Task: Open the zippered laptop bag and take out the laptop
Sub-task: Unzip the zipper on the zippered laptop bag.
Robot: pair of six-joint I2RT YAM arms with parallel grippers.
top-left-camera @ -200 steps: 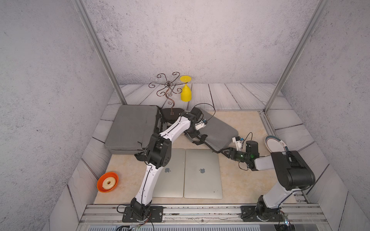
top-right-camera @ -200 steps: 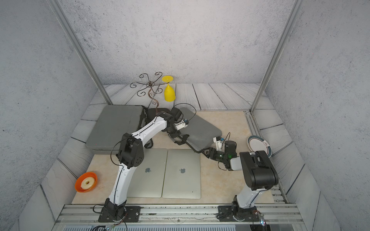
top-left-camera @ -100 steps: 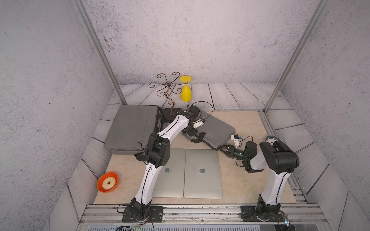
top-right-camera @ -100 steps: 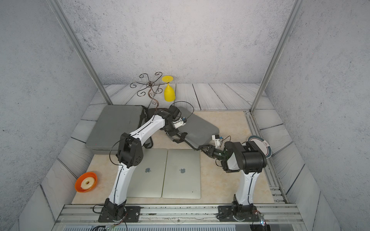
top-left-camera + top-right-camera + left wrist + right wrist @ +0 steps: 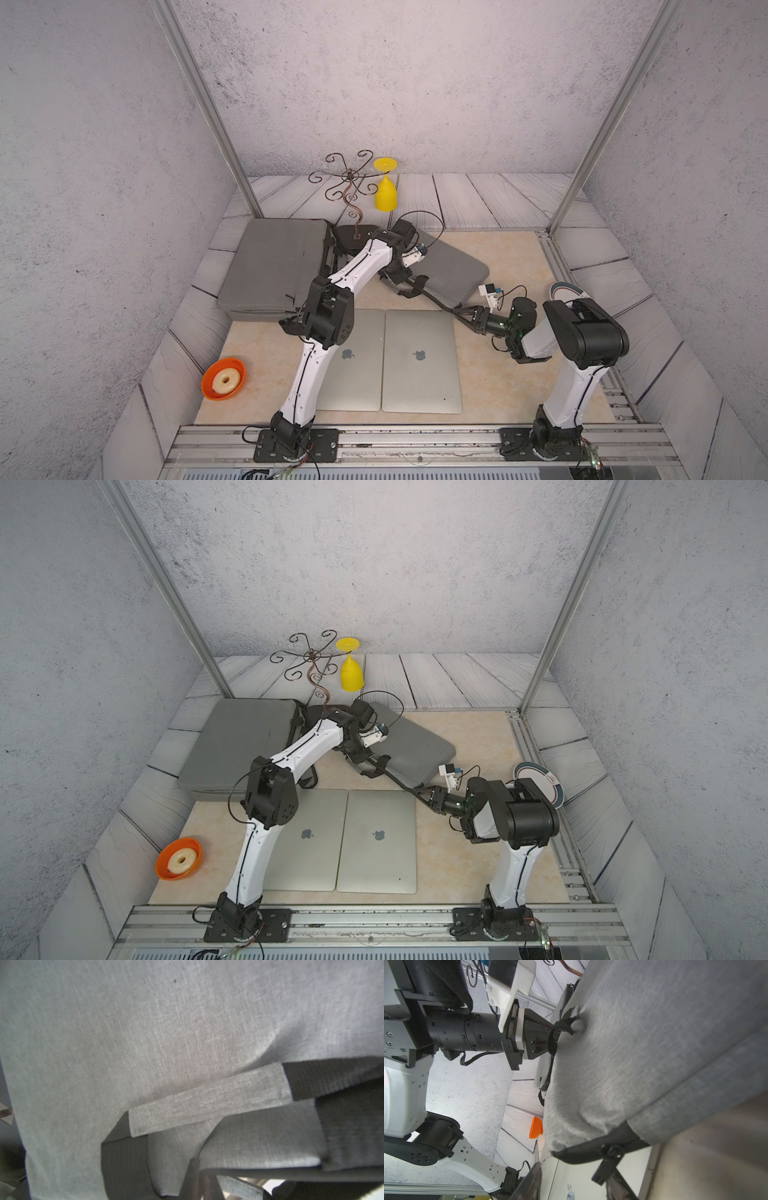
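Note:
The grey zippered laptop bag (image 5: 451,266) (image 5: 411,746) lies slanted at mid-table, its inside hidden. My left gripper (image 5: 401,276) (image 5: 361,757) is shut on the bag's edge, beside the handle; in the left wrist view only grey fabric and the handle (image 5: 207,1101) show. My right gripper (image 5: 459,315) (image 5: 420,792) (image 5: 574,1186) is open at the bag's near corner. The black zipper pull (image 5: 605,1168) hangs between its fingers (image 5: 619,1188), close to one of them. Two closed silver laptops (image 5: 419,361) (image 5: 353,365) lie side by side in front.
More grey bags (image 5: 274,266) are stacked at the left. An orange bowl (image 5: 223,378) with a doughnut sits front left. A wire stand (image 5: 351,183) and a yellow glass (image 5: 385,191) are at the back. A plate (image 5: 540,781) lies behind the right arm.
My right gripper has shifted a little at the bag's near corner, and its jaws have narrowed around the zipper pull. The left gripper has kept its hold on the bag's edge.

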